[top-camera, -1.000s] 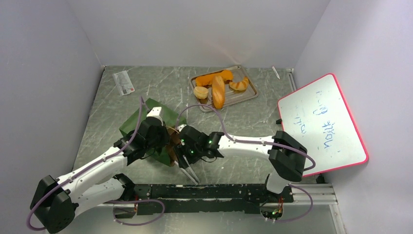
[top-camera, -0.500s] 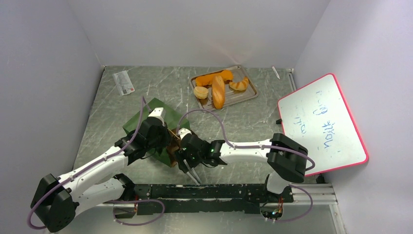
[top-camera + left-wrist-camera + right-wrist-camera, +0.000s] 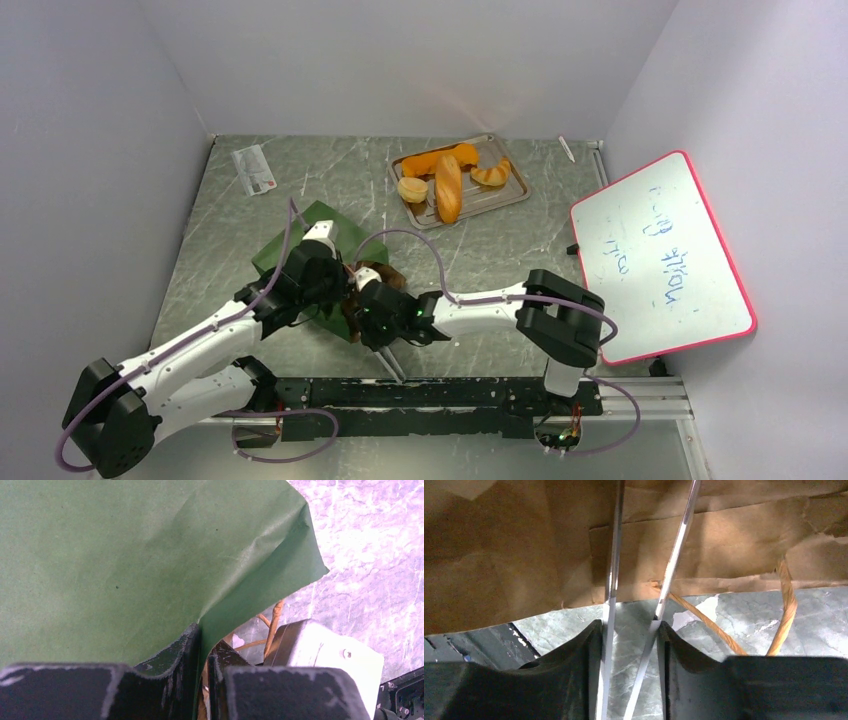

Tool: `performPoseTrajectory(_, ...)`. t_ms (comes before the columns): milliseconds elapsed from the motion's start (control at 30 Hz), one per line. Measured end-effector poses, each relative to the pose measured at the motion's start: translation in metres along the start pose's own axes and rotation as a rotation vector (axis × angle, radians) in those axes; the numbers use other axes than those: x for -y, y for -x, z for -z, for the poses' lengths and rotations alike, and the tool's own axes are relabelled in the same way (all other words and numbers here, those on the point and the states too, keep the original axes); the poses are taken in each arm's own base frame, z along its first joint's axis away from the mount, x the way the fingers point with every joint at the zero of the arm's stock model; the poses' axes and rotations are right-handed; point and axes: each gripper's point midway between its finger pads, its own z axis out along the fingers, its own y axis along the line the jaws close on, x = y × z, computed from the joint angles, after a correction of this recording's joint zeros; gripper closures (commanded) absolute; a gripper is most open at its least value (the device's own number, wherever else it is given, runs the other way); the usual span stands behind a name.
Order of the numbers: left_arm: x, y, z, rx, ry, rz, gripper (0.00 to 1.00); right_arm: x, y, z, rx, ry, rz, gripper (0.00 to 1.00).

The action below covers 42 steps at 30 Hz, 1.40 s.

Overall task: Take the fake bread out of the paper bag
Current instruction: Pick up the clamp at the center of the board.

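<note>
We are seeing the bag lying on its side on the table, near the arm bases, green outside up and brown inside showing at its mouth, which is facing the right arm. The left gripper is pinching the bag's green edge: its black fingers are pressed nearly together with the paper sheet caught between them, and the bag wall is folding up and away from that pinch. A tan handle is hanging just past that edge.

The right gripper is reaching into the mouth. Its two thin metal fingers are running over the table edge and up against the brown lining, standing moderately apart, and only creased paper and table top are showing in the gap. Their tips are running off the top of the wrist view, so we cannot tell what they are touching. A handle loop is lying on the table just to the right of them.

The bread we can see is sitting on the tray at the far side of the table, well apart from the bag: a long orange piece, an oval loaf, a croissant and a pale bun. We cannot see deep enough into the bag to tell what it is holding.

A whiteboard is leaning at the right, and a card is lying at the far left.
</note>
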Motion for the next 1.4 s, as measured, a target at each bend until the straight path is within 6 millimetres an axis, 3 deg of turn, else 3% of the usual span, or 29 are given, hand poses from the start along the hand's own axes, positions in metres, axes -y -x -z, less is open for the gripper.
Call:
performPoseTrajectory(200, -0.002, -0.002, 0.0, 0.001, 0.005, 0.008, 0.93, -0.004, 0.002, -0.001, -0.014, 0.0, -0.029, 0.91)
performPoseTrajectory(433, -0.004, 0.0, 0.0, 0.013, 0.018, 0.037, 0.93, -0.001, -0.003, 0.006, -0.072, -0.033, -0.04, 1.0)
performPoseTrajectory(600, -0.006, 0.005, 0.002, 0.04, 0.036, 0.07, 0.93, 0.003, -0.008, 0.016, -0.102, -0.048, -0.045, 1.0)
performPoseTrajectory(900, -0.013, 0.012, 0.016, 0.093, 0.068, 0.115, 0.93, -0.001, 0.008, 0.053, -0.067, -0.025, -0.08, 1.0)
performPoseTrajectory(1133, -0.009, 0.011, 0.017, 0.087, 0.061, 0.13, 0.93, 0.001, -0.012, 0.064, -0.12, -0.008, -0.091, 1.0)
performPoseTrajectory(1400, 0.008, 0.021, 0.016, 0.086, 0.038, 0.135, 0.93, -0.001, -0.011, 0.087, -0.118, 0.013, -0.094, 1.0)
